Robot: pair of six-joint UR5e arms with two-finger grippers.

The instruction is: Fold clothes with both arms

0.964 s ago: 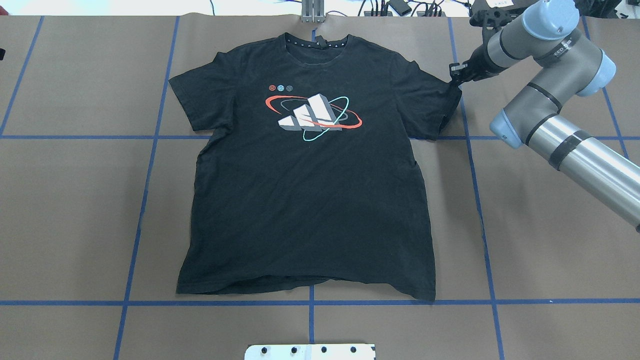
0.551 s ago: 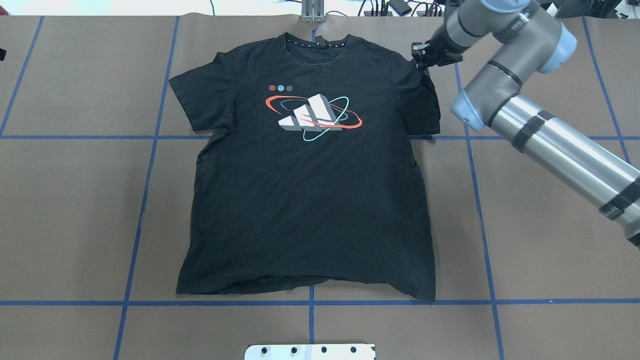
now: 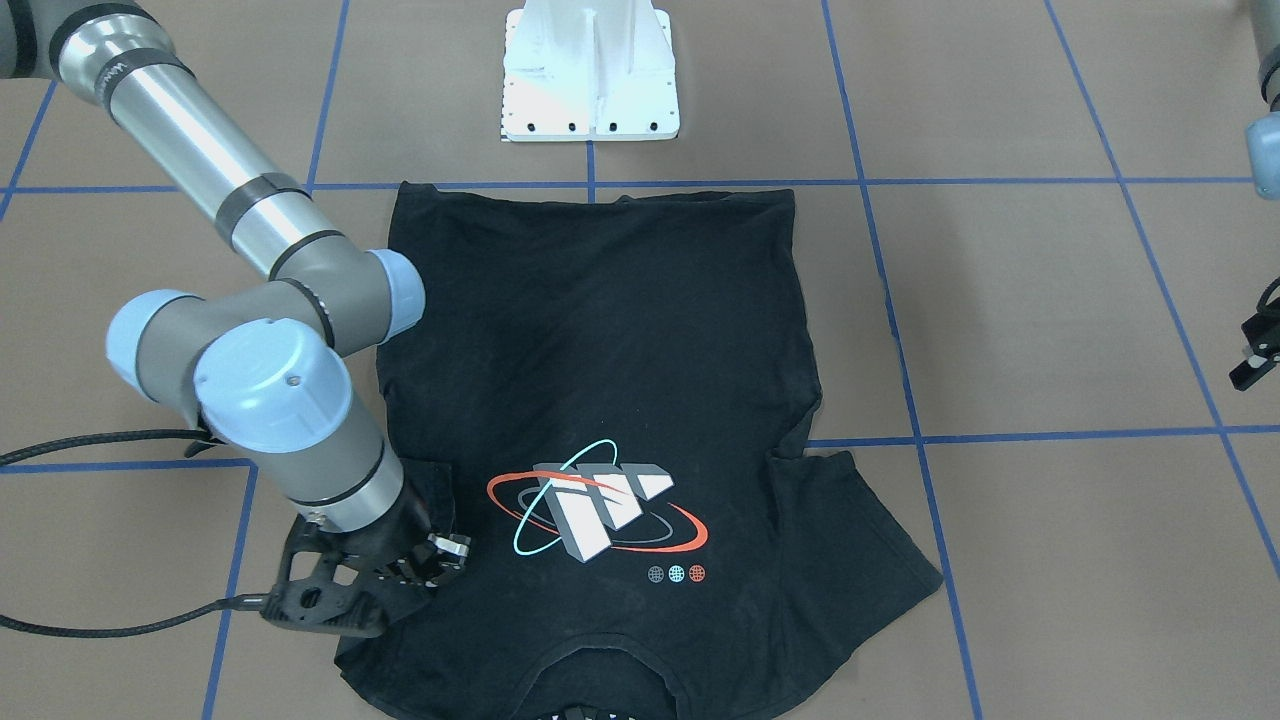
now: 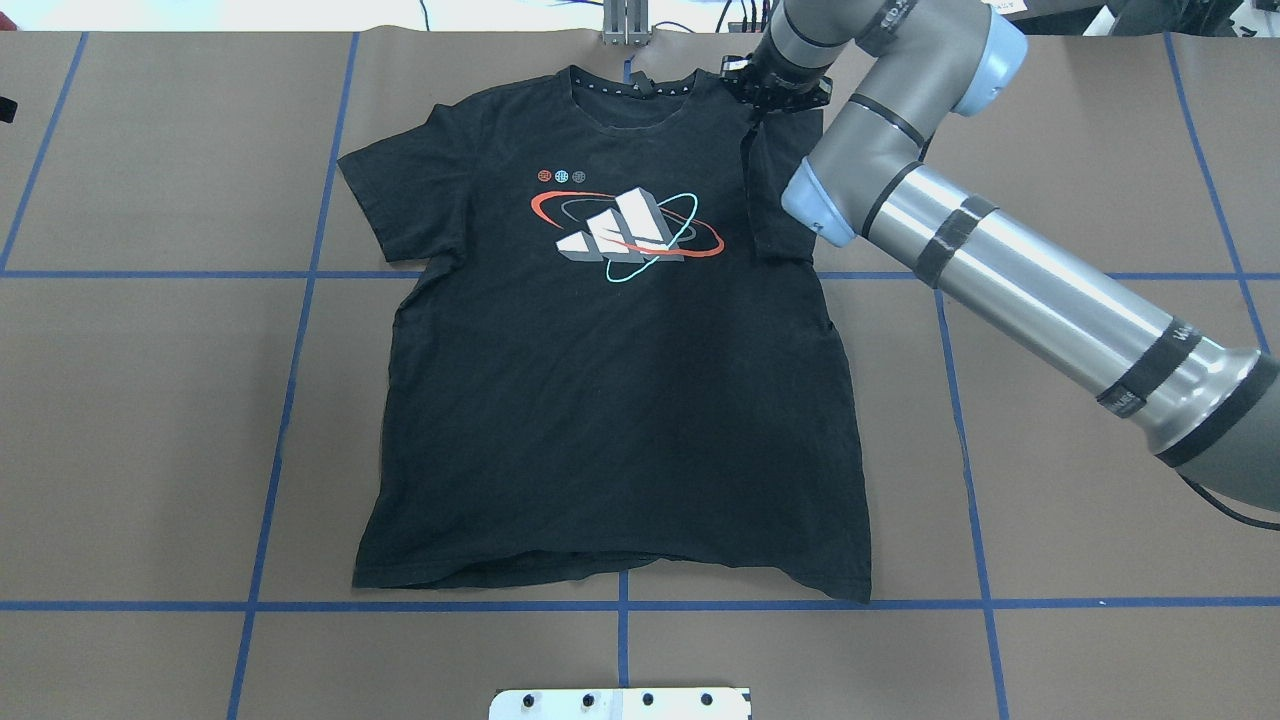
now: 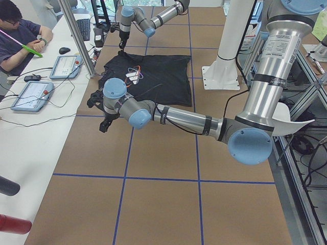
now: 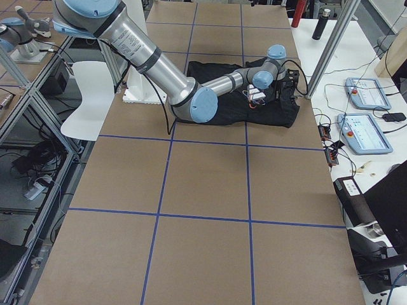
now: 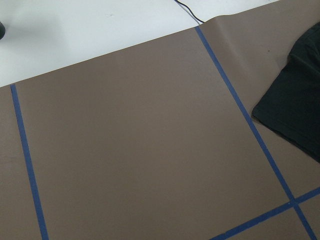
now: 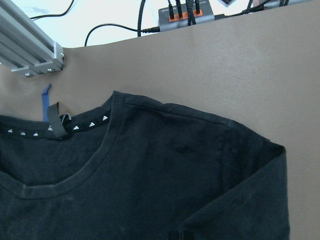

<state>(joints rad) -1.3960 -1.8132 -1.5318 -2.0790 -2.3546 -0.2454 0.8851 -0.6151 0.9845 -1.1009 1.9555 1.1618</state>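
Pinching the sleeve (image 4: 765, 215), the right claw (image 4: 760, 100) is clamped by the collar, with the sleeve folded over the chest. The shirt (image 4: 610, 400) lies flat mid-surface (image 4: 150, 400), its logo (image 4: 625, 232) up: white bars, red and teal orbits, three dots. The left claw (image 3: 1255, 362) hangs well apart; whether it's together, cannot tell.

Brown covered table (image 4: 150, 400), blue tape grid (image 4: 300, 274), white desk (image 5: 20, 132) along far edge, tablets (image 5: 65, 66), metal post (image 5: 76, 35), seated person (image 5: 15, 30)
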